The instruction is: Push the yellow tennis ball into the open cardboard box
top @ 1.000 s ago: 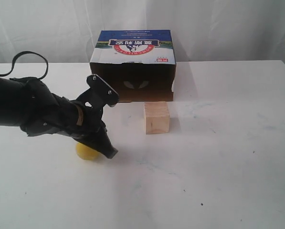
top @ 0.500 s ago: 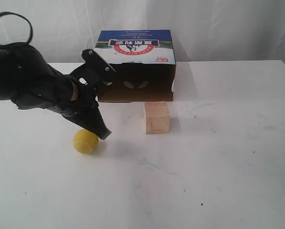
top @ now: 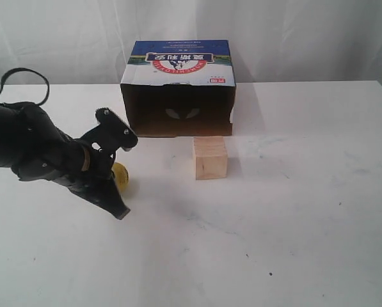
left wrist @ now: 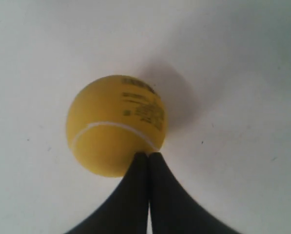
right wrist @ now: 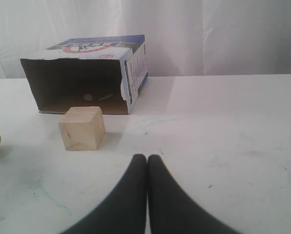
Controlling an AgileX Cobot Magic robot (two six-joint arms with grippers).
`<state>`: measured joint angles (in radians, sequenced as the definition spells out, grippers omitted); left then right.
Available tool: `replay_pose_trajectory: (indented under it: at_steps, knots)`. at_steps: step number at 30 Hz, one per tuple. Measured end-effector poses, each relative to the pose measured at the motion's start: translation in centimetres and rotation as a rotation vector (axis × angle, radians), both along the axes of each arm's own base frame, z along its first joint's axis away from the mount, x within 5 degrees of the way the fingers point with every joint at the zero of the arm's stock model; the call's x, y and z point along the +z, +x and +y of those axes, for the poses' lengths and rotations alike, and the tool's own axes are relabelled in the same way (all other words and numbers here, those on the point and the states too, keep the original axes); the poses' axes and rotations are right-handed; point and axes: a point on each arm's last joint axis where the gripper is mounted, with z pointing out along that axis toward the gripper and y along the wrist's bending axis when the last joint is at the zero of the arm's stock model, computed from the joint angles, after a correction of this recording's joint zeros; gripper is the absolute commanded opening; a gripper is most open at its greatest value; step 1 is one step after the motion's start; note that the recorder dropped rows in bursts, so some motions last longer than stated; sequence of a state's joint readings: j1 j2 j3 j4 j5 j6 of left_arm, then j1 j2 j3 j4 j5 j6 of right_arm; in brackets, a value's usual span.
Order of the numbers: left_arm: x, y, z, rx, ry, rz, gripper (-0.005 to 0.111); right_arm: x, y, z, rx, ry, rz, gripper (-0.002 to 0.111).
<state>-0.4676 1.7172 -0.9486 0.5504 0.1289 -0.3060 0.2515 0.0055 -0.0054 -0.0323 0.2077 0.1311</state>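
The yellow tennis ball (top: 121, 176) lies on the white table, left of and nearer than the open cardboard box (top: 178, 70), half hidden behind my left arm. My left gripper (top: 120, 212) is shut and empty, on the side of the ball away from the box. In the left wrist view its tips (left wrist: 148, 155) meet the edge of the ball (left wrist: 116, 122). The box lies on its side, its dark opening (right wrist: 77, 85) facing the ball's side of the table. My right gripper (right wrist: 147, 157) is shut and empty above the table; the exterior view does not show it.
A pale wooden cube (top: 210, 158) stands just in front of the box's right half, to the right of the ball; the right wrist view also shows this cube (right wrist: 82, 127). A white curtain hangs behind the table.
My left gripper rose off the ball, then came down on its near side. The ball rolled a little way toward the box.
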Motion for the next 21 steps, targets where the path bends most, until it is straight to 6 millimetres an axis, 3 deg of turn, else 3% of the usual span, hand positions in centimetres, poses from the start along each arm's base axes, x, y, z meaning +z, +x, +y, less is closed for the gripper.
replay_pose_trajectory:
  at_steps: [10, 16, 21]
  knots:
    - [-0.1, 0.9, -0.8, -0.042, -0.042, -0.047, 0.000, 0.0, 0.0, 0.0, 0.000, 0.004, 0.001, 0.000]
    - [3.3, 1.6, -0.1, -0.038, 0.067, -0.081, 0.000, 0.0, 0.0, 0.0, 0.000, 0.004, 0.001, 0.000]
    - [5.6, 4.4, 2.1, -0.012, 0.026, -0.225, 0.000, 0.0, 0.0, 0.0, 0.000, 0.004, 0.001, 0.000]
